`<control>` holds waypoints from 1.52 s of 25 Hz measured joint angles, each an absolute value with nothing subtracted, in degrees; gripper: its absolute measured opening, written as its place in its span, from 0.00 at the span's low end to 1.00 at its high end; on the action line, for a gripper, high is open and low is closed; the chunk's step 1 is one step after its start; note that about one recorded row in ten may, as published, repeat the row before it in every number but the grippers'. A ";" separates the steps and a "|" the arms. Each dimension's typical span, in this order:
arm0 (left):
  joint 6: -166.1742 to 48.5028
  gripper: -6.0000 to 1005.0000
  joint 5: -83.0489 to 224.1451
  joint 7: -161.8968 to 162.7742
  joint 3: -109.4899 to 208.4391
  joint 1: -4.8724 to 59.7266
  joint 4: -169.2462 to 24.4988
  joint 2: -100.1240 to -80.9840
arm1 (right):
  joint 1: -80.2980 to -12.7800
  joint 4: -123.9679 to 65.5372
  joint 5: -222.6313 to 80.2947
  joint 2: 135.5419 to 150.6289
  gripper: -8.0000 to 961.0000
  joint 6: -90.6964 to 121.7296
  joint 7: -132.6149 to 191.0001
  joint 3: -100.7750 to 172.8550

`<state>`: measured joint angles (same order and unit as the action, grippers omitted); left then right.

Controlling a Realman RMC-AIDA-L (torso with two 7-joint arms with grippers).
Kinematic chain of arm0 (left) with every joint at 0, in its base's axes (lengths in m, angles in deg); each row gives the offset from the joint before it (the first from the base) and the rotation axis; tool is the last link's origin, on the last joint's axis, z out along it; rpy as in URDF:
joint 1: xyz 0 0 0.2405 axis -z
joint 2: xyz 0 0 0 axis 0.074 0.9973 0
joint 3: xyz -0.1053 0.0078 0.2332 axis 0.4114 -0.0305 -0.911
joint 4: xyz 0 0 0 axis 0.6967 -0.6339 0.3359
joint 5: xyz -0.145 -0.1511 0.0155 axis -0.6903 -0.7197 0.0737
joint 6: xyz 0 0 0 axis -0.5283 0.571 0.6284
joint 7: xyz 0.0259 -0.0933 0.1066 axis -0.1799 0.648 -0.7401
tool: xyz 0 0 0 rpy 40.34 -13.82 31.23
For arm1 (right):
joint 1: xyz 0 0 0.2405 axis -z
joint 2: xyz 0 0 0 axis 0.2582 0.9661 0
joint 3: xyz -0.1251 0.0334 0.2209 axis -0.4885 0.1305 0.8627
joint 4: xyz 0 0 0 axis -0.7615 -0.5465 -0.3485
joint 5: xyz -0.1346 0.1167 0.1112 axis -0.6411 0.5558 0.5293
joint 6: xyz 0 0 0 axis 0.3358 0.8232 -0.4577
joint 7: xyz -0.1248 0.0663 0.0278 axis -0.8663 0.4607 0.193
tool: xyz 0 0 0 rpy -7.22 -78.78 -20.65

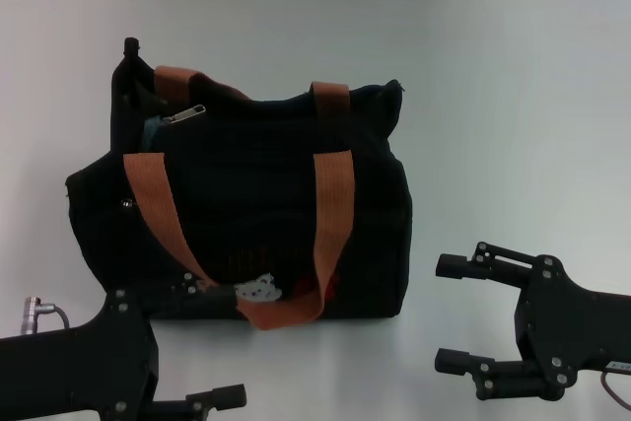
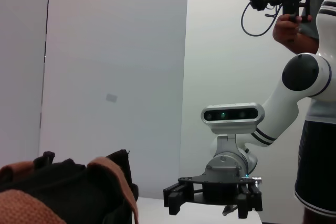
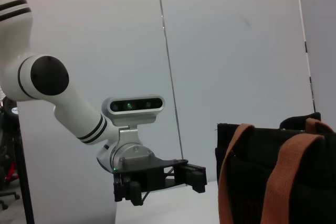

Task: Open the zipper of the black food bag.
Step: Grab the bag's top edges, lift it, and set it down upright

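A black food bag [image 1: 246, 214] stands upright on a white table [image 1: 513, 96], toward the table's left half and a little back from its near edge. It is a boxy fabric tote with two orange-brown straps [image 1: 333, 214] draped down its front face, meeting low near a small pale patch [image 1: 258, 289]. Along the top rim runs the zipper [image 1: 187, 113], and its small silver pull tab sits at the bag's left end, near a raised black corner. From the head view the bag's mouth near that end looks slightly parted, though how far the track is undone cannot be told.

Both arms wait low at the near edge of the table, one on each side of the bag, neither touching it. The left gripper [image 1: 222, 399] sits just in front of the bag's left lower corner; both fingers show in the head view, and the right wrist view shows its jaws parted with nothing between them. The right gripper [image 1: 452, 313] rests to the right of the bag, its two dark fingers spread wide apart and holding nothing.

This flanking stance looks like a readiness pose: one arm could steady the soft bag while the other reaches up for the tab.
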<state>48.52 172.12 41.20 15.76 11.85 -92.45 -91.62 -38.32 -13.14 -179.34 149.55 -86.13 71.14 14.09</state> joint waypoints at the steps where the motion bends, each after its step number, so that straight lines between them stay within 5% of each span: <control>1: 48.54 0.79 172.08 41.21 15.76 11.89 -92.45 -91.65 | -38.29 -13.17 -179.29 149.55 0.88 -86.13 71.14 14.14; 15: 48.61 0.76 168.12 36.90 19.41 9.65 -91.61 -91.59 | -37.62 -13.37 -179.04 149.65 0.88 -86.36 70.76 15.07; 17: 48.64 0.76 158.67 26.35 24.81 3.55 -88.73 -91.93 | -37.61 -13.36 -179.02 149.64 0.88 -86.10 70.73 15.17; 23: 46.03 0.74 153.94 23.03 27.67 -0.15 -87.71 -93.22 | -37.55 -13.36 -179.02 149.64 0.88 -85.52 70.70 15.18; 38: 33.18 0.71 162.37 26.83 27.72 7.05 -85.82 -94.18 | -37.55 -13.36 -179.02 149.64 0.88 -85.35 70.96 15.18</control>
